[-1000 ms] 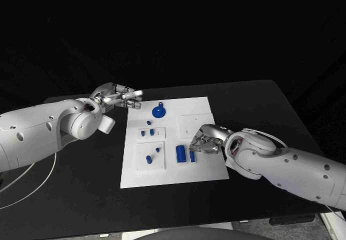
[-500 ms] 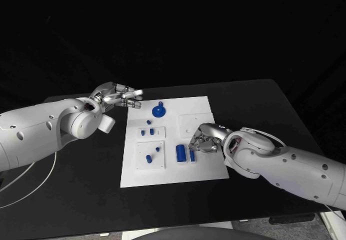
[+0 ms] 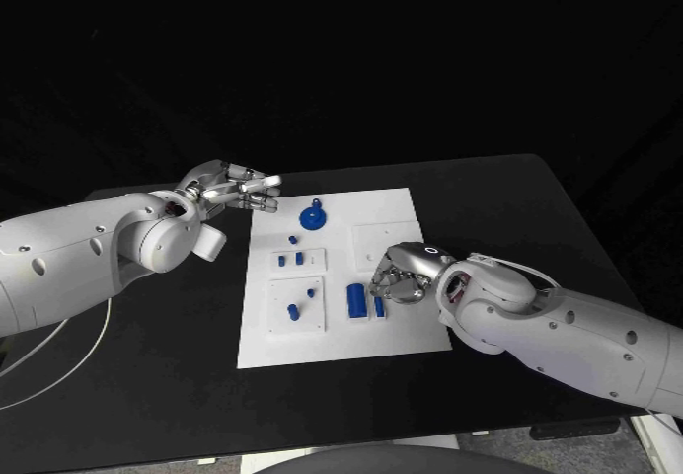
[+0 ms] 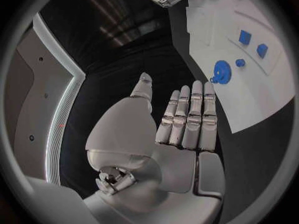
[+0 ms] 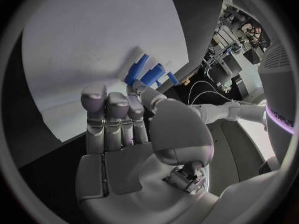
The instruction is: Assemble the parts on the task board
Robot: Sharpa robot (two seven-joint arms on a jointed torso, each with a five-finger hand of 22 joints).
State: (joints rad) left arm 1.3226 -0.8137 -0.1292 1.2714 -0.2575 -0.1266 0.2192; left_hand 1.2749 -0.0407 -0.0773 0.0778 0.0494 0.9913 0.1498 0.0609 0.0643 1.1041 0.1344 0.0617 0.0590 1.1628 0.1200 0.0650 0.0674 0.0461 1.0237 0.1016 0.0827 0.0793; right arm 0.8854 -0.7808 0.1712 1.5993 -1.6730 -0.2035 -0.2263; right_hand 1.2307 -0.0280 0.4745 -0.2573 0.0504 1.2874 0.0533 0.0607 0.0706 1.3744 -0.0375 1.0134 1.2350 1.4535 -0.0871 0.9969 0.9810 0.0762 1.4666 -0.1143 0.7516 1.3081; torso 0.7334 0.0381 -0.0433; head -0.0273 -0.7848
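Task board (image 3: 392,321), the white plate, lies in the middle of our black worktop (image 3: 541,212), with its long sides running from the near edge toward the far edge. Our right hand (image 3: 403,276) is over the board's right half, fingers curled downward close together; whether they already touch a part we cannot tell. Our left hand (image 3: 228,190) hovers off the board's far left corner, above bare worktop, fingers straight and side by side with the thumb apart, holding nothing.

Among the parts, the round blue disc (image 3: 315,216) sits near the board's far edge, closest to our left hand. The thick blue cylinder (image 3: 356,300) and the slim blue bar (image 3: 379,307) lie side by side toward the board's near edge, both with their long axes pointing near-to-far. Smaller blue pegs (image 3: 292,313) stand or lie in the raised white panels on the board's left half.

The relation that matters: the bar lies right at our right hand's fingertips, on their near side, and the cylinder just to their left. In the right wrist view they show just beyond the fingers (image 5: 107,109). We judge the right hand far better placed for them; its grasp should close across their short width.
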